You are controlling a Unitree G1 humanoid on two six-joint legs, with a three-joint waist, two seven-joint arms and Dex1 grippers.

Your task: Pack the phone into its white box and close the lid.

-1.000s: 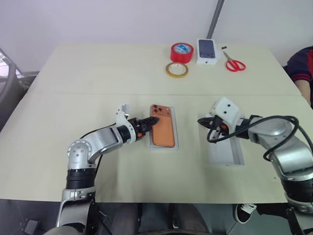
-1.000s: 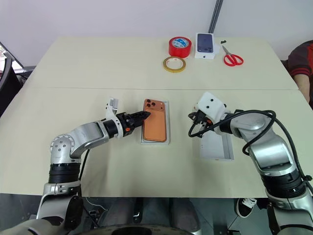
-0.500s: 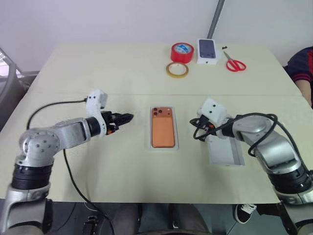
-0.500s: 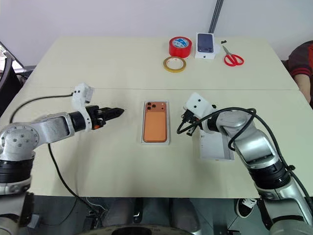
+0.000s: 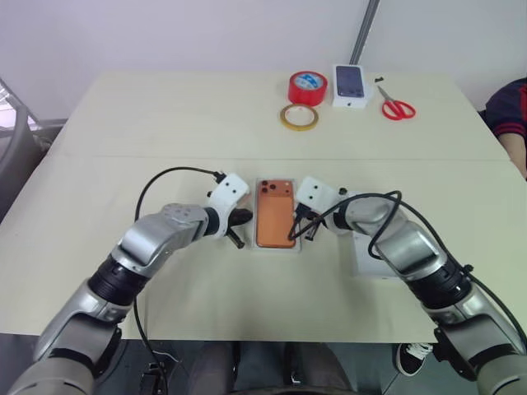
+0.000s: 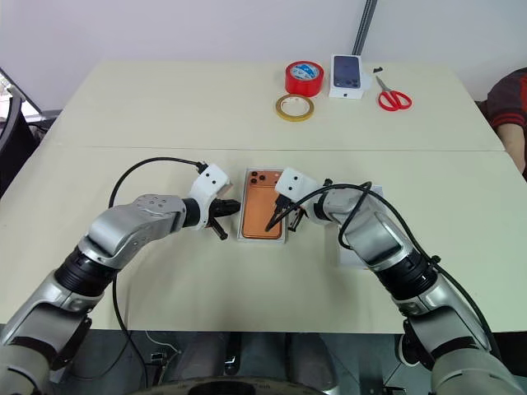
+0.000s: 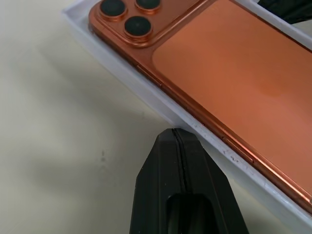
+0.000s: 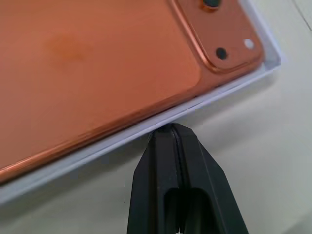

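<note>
Both grippers, left and right, had fingers closed empty against the white box, light, thin-walled, best nudged by its rims, the phone lying slick inside.

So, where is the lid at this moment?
In the head views the lid lies open side up on the table, right of the white box that holds the phone, mostly hidden behind the right arm.
</note>
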